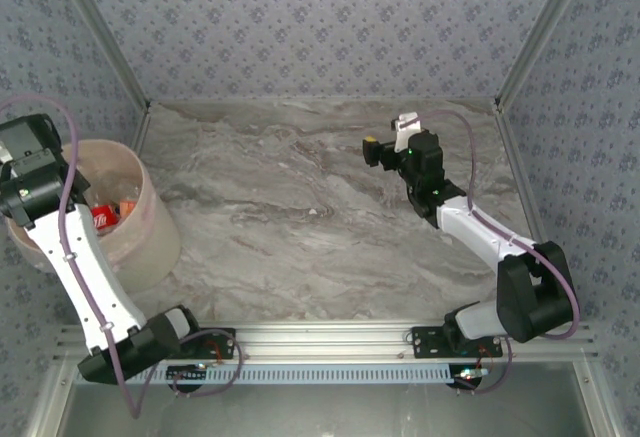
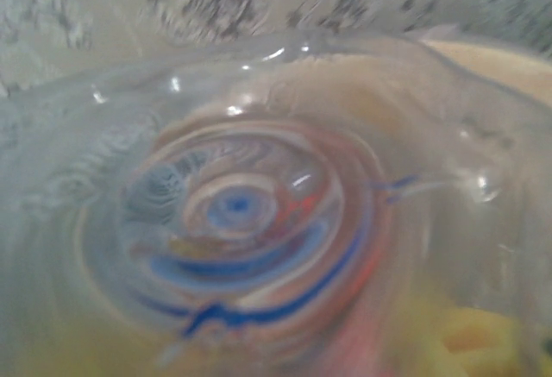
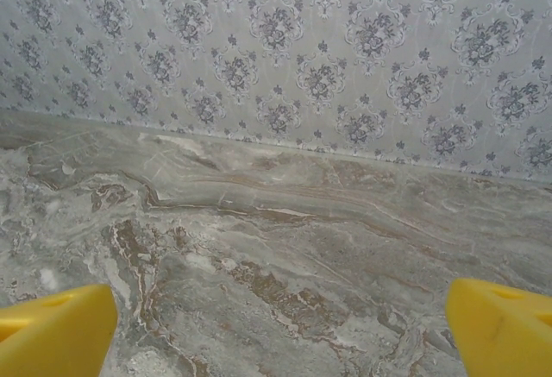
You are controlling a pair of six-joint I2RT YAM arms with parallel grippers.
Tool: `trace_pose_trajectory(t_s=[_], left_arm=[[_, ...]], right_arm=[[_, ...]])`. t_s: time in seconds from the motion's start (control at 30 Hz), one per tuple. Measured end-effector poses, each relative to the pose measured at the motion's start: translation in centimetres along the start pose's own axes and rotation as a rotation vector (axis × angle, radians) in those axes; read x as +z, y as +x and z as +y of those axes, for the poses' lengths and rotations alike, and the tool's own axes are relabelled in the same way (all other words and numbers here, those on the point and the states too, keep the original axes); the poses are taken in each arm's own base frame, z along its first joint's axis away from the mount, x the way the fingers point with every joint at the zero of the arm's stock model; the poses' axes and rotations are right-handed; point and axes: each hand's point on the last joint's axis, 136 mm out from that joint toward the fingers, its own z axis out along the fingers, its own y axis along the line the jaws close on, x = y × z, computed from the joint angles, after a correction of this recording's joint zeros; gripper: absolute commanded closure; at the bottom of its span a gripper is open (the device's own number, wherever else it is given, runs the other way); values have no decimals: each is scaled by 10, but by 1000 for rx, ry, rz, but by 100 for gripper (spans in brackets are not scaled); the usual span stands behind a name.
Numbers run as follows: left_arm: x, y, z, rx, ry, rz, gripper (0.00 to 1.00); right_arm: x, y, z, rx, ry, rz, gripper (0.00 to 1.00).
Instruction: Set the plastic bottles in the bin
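The bin point(image 1: 152, 219), a pale pinkish-beige tub, stands at the table's left edge. Inside it lie plastic bottles, one with a red label point(image 1: 105, 215). My left gripper point(image 1: 40, 192) hangs over the bin's left side. In the left wrist view the blurred round base of a clear plastic bottle point(image 2: 241, 213) with blue and red label colours sits right against the camera, hiding the fingers; it appears held. A strip of the bin's rim point(image 2: 509, 62) shows behind it. My right gripper point(image 1: 388, 135) hovers open over the far right of the table, its yellow fingertips point(image 3: 56, 334) wide apart with nothing between them.
Patterned walls close in the grey marble table point(image 1: 300, 217) at the back and on both sides. A metal rail point(image 1: 320, 342) carrying the arm bases runs along the near edge. Bare marble point(image 3: 276, 248) lies under the right gripper.
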Motion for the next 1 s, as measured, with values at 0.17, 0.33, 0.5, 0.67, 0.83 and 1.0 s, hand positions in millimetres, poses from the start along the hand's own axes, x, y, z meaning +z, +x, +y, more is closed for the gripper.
trace_pose_trajectory(t_s=[0.17,0.33,0.5,0.67,0.83,1.0], left_arm=[[16,8,-6,-33,13,75,7],[18,0,-15,-61,49,95,2],[3,-12,-24,-81,113,50,2],[2,-12,-31,-76,134,46,2],[25,0,-31,-121,122,95,2],[25,8,-78,-84,292,121,2]], right_arm=[[0,5,2,-4,-4,20,0],[-1,6,7,-7,-14,25,0],[-1,6,7,-8,-12,25,0],[-1,6,6,-8,-5,24,0],[-1,7,5,-9,3,27,0],[-1,8,3,-10,13,31,0]])
